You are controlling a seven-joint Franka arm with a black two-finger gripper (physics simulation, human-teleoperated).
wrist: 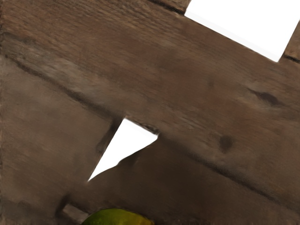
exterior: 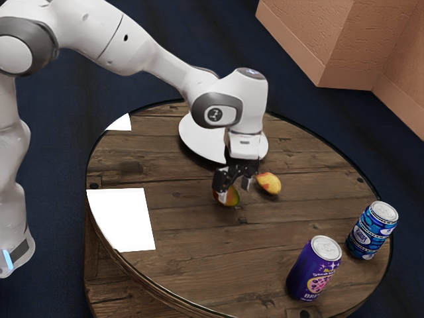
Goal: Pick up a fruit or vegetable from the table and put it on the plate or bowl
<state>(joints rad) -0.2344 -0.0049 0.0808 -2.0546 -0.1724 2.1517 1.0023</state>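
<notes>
**A:** Layout, largest item first?

**B:** Round wooden table (exterior: 199,265). The white plate (exterior: 199,142) sits at its far side with the arm reaching over it. A purple can (exterior: 313,268) and a blue can (exterior: 371,229) stand upright at the near edge, toward the exterior view's right and well apart from the work. I judge them irrelevant to the task.

**A:** Fruit?

**B:** Two. The second mango (exterior: 268,183) lies free on the wood near the plate. The target mango (exterior: 228,197) is directly under the gripper (exterior: 233,184), also near the plate. I cannot tell whether it rests on the wood or sits just above it.

**A:** Why that pose?

**B:** Judgement: a top-down approach, with the hand low on the nearer fruit. That leaves a short carry back to the plate.

**A:** Hand state?

**B:** The gripper is down at the target mango's top. Closed on it or not, I cannot tell. In the wrist view, green-yellow skin shows right under the hand.
</notes>
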